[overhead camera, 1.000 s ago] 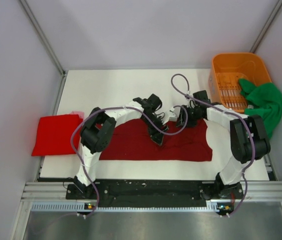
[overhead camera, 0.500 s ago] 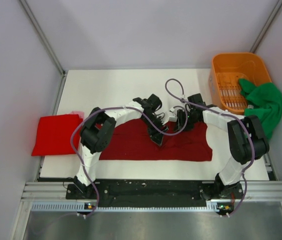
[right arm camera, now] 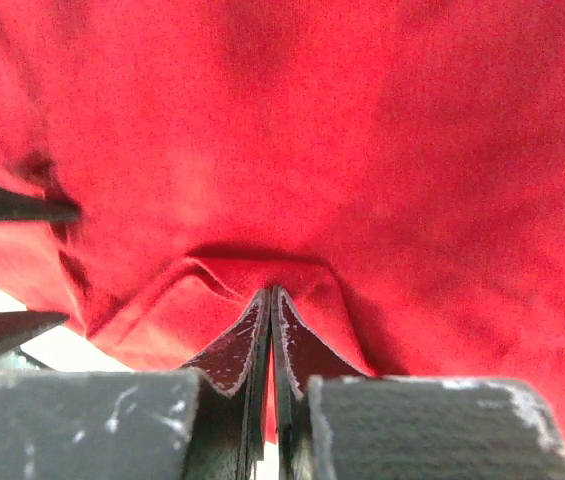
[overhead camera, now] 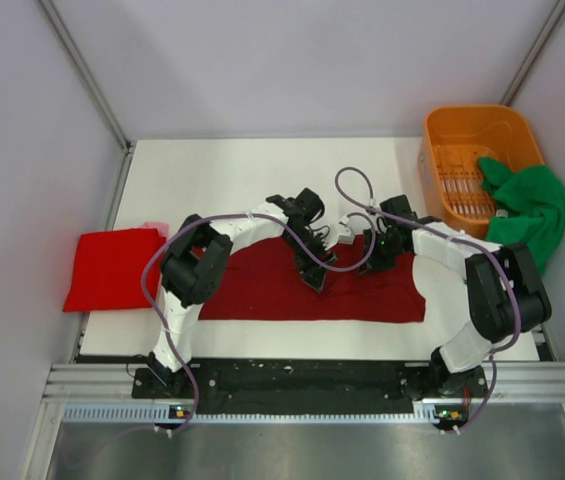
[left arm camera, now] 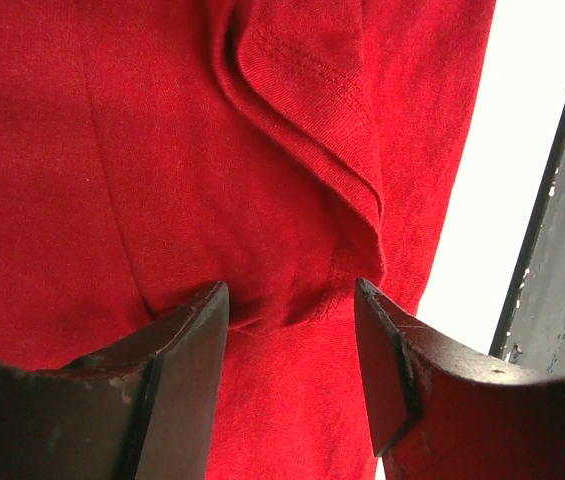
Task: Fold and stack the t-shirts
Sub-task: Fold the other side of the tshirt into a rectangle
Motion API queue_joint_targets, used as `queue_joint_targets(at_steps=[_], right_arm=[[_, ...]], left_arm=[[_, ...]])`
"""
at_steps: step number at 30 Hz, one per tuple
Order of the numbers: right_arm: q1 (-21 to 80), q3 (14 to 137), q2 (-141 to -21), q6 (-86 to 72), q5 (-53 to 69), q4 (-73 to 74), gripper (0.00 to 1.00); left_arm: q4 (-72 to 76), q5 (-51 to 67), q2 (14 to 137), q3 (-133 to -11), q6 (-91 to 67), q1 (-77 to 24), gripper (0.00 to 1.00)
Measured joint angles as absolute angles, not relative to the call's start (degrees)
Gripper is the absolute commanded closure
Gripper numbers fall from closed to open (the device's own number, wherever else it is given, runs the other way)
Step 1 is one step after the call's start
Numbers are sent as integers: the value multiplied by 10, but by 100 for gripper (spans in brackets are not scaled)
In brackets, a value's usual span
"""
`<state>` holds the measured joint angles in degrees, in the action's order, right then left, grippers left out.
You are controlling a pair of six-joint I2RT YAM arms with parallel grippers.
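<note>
A dark maroon t-shirt (overhead camera: 262, 290) lies spread on the white mat in the middle, its near edge straight. My left gripper (overhead camera: 314, 278) stands over its centre, open, with its fingertips (left arm camera: 212, 305) down on the cloth either side of a hemmed fold (left arm camera: 302, 120). My right gripper (overhead camera: 372, 256) is over the shirt's right part, shut on a pinched ridge of the maroon cloth (right arm camera: 362, 130); a thin strip of red shows between its jaws (right arm camera: 270, 295). A brighter red t-shirt (overhead camera: 112, 268) lies folded at the far left. A green t-shirt (overhead camera: 532, 205) hangs over the basket's side.
An orange slotted basket (overhead camera: 462, 125) stands at the back right corner. The metal rail (overhead camera: 312, 385) with both arm bases runs along the near edge. Grey walls close in the left, right and back. The red folded shirt lies partly off the white mat (overhead camera: 222, 180).
My right gripper has closed on the maroon cloth and its wrist has shifted slightly toward the near edge. The left arm and the shirts have not moved.
</note>
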<state>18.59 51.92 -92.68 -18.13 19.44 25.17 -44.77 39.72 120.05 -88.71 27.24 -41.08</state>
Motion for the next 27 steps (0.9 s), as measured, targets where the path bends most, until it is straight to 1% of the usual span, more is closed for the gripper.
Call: queue_joint_targets(at_steps=[7, 11, 13, 16, 17, 19, 23, 27], right_arm=[[186, 471, -848, -189, 194, 297, 100], [186, 459, -830, -192, 190, 318, 100], [186, 461, -828, -192, 191, 325, 100], [186, 468, -829, -197, 183, 331, 74], [186, 472, -829, -200, 177, 333, 68], [186, 486, -830, -205, 175, 335, 64], [187, 528, -845, -194, 178, 315, 64], [187, 569, -889, -176, 179, 293, 63]], left_arm=[[-453, 393, 1200, -891, 280, -411, 42], [-456, 391, 1200, -895, 284, -411, 41], [-462, 392, 1200, -898, 287, -411, 39], [-471, 394, 1200, -901, 293, -411, 37], [-474, 396, 1200, -902, 295, -411, 37], [-479, 401, 1199, -903, 300, -411, 37], [-492, 408, 1192, -903, 308, -414, 37], [-503, 413, 1181, -902, 318, -414, 36]])
